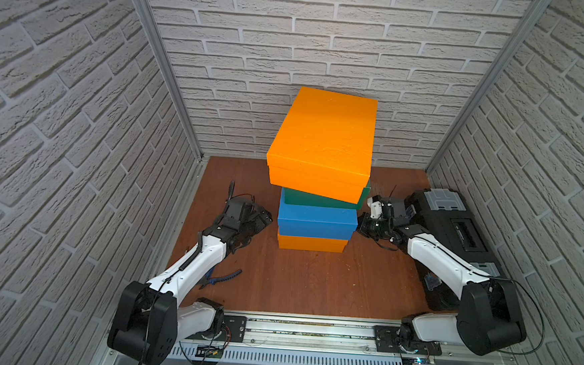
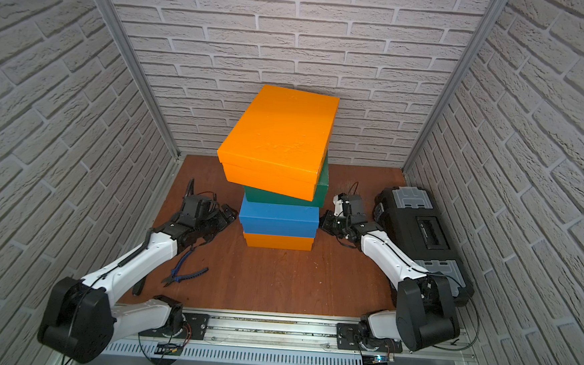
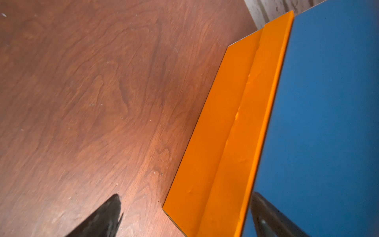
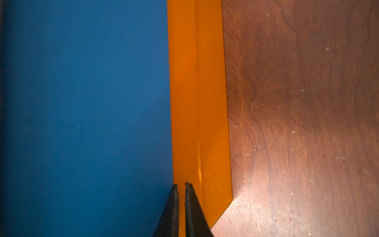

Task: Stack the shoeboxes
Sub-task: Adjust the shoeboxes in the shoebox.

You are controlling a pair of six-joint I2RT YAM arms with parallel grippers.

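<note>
All four shoeboxes are gathered in one column near the middle of the table [image 1: 294, 287], toward the back wall. The lower orange shoebox [image 1: 311, 244] is set on the wood, the blue shoebox [image 1: 316, 221] is laid on it, then the green shoebox [image 1: 300, 198], and the upper orange shoebox [image 1: 321, 140] is placed on top. The three lower boxes are roughly squared to one another. The top one is turned askew, so that a front corner overhangs on one side and a strip of green is exposed on the other. The stacking is judged complete in count, with only alignment left to tidy.

The left gripper [image 1: 263, 220] is held low beside the blue shoebox, its fingers [image 3: 102, 217] spread wide with nothing between them. One is seen over bare wood, the other in front of the blue side. Whether that finger touches the cardboard cannot be settled from the wrist view. The right gripper [image 1: 362, 224] is set at the opposite flank, its fingers [image 4: 192, 211] drawn almost together on nothing, the tips pointed at the seam between blue and lower orange. This pairing is best read as bracing or nudging from both sides, so that the column is squared rather than lifted. The black toolbox [image 1: 454, 228] and the pliers [image 1: 224, 277] are left aside.
</note>
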